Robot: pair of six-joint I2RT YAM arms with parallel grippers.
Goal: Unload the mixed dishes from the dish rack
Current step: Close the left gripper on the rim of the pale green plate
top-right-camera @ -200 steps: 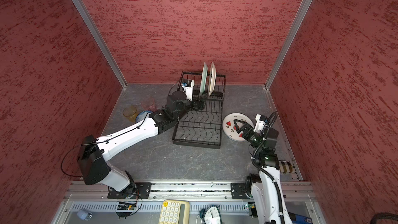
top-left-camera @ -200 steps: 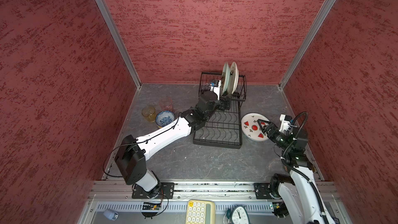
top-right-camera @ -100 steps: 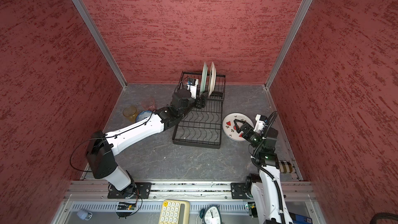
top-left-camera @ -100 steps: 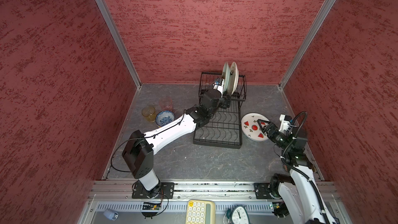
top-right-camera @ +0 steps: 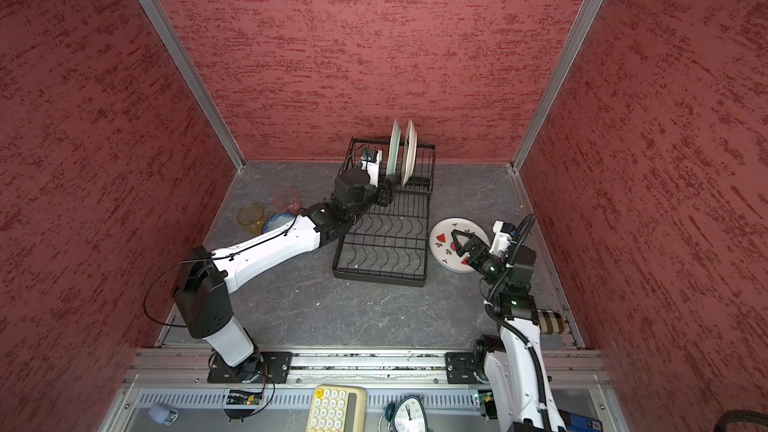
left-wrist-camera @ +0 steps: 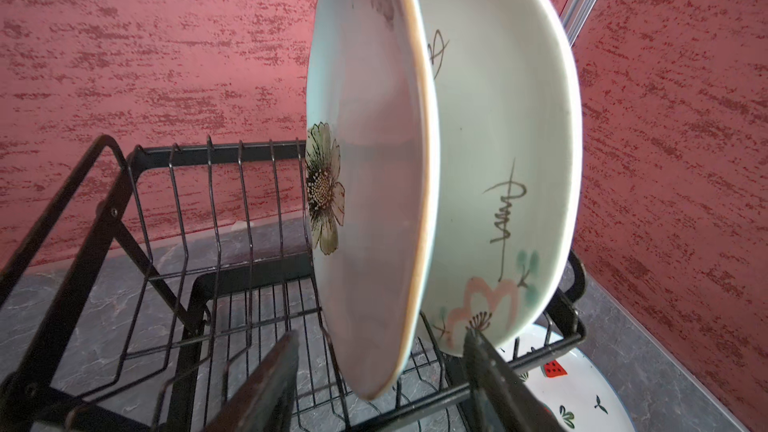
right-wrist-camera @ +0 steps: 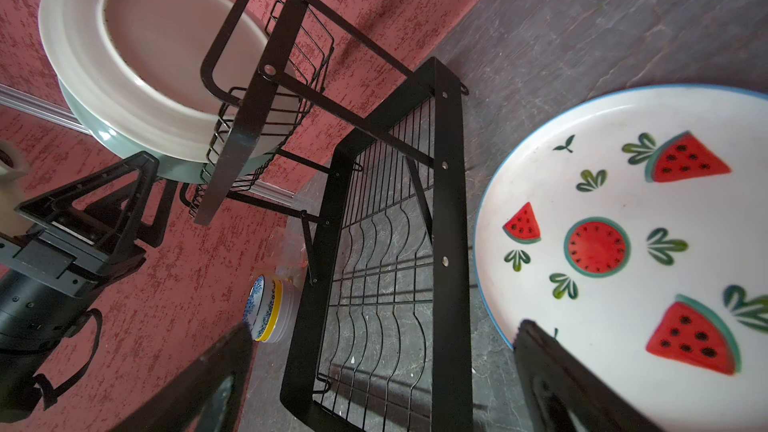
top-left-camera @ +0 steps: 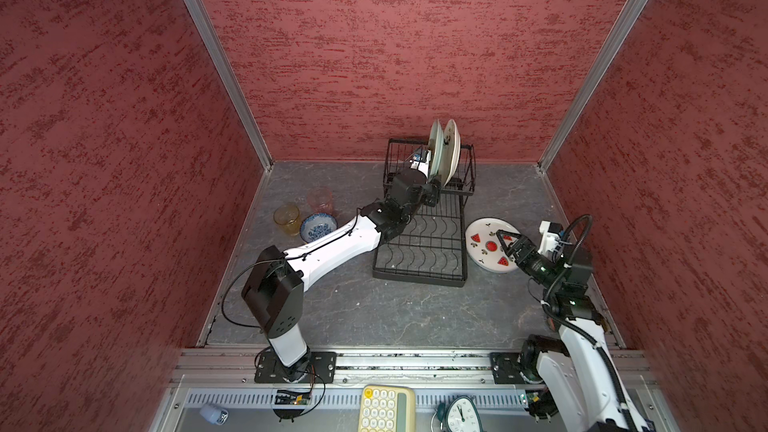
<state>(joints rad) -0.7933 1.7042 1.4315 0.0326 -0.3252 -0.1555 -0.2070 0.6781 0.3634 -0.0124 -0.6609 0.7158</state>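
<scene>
Straddled the lower rim of the green plate (left-wrist-camera: pixel 365 160), upright in the rack (left-wrist-camera: pixel 199 155) close beside the cream plate (left-wrist-camera: pixel 498 139), with the left gripper (left-wrist-camera: pixel 380 338) part-open and clamping nothing yet, at likely risk of a jaw snagging the cream plate and tipping both; held the right gripper (right-wrist-camera: pixel 384 326) wide, empty, over the watermelon plate (right-wrist-camera: pixel 623 243).

Left arm (top-left-camera: pixel 332 243) stretched forward, left fingers (left-wrist-camera: pixel 266 384) parted (moderately), right arm (top-left-camera: pixel 582 359) folded, right fingers (right-wrist-camera: pixel 552 376) wide.

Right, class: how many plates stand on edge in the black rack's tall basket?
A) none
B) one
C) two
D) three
C: the pale green plate and the cream plate stand on edge in the dish rack, while the watermelon plate lies flat beside it.
</scene>
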